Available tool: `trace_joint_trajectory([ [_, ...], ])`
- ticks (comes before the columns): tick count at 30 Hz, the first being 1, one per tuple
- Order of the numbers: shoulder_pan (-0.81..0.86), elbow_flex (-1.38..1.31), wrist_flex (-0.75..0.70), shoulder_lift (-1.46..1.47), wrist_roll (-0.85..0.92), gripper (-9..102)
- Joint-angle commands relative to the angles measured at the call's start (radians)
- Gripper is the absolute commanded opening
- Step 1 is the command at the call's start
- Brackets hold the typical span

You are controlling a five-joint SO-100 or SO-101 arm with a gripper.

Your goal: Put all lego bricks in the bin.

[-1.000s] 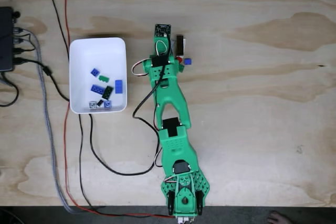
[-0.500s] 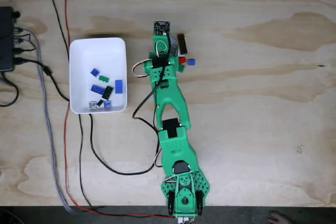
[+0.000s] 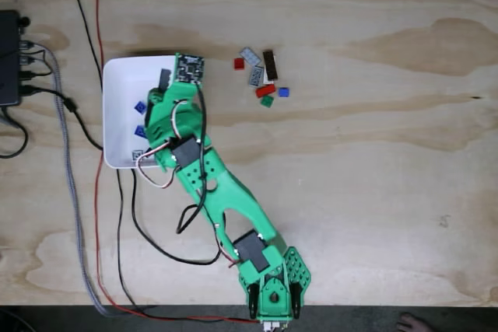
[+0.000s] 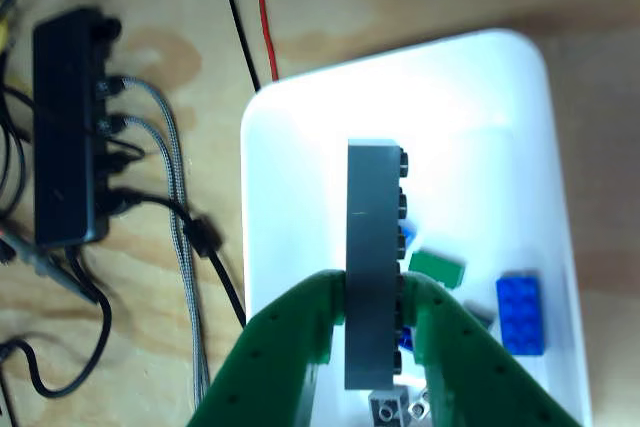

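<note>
Plywood table (image 3: 373, 192) carries it all: the arm (image 3: 210, 184) has swung left from the loose bricks (image 3: 261, 75) to the bin (image 3: 117, 114). The gripper (image 4: 375, 312) hangs over the bin clamping a grey brick (image 4: 372, 247), so a drop looks next; several bricks wait outside.

Bin (image 4: 520, 77): white
Held brick (image 4: 372, 247): grey
Arm (image 3: 226, 200): green
Desk (image 3: 373, 176): pale wood grain
Loose bricks (image 3: 261, 75): red, grey, blue, green, brown

Bare plywood table (image 3: 373, 153), matt with visible grain. Smooth, glossy white plastic bin (image 4: 300, 147). Matt grey plastic brick (image 4: 372, 247) between green plastic fingers (image 4: 290, 337). Braided cloth-sheathed cable (image 3: 74, 192) at nine o'clock.
</note>
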State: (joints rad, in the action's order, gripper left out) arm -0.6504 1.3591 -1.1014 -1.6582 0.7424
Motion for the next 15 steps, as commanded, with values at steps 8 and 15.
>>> trace_joint_trajectory([
  [8, 0.018, -0.104, 0.017, 0.135, -0.221, 40],
  [15, 0.399, -0.034, 0.018, -0.110, -0.187, 13],
])
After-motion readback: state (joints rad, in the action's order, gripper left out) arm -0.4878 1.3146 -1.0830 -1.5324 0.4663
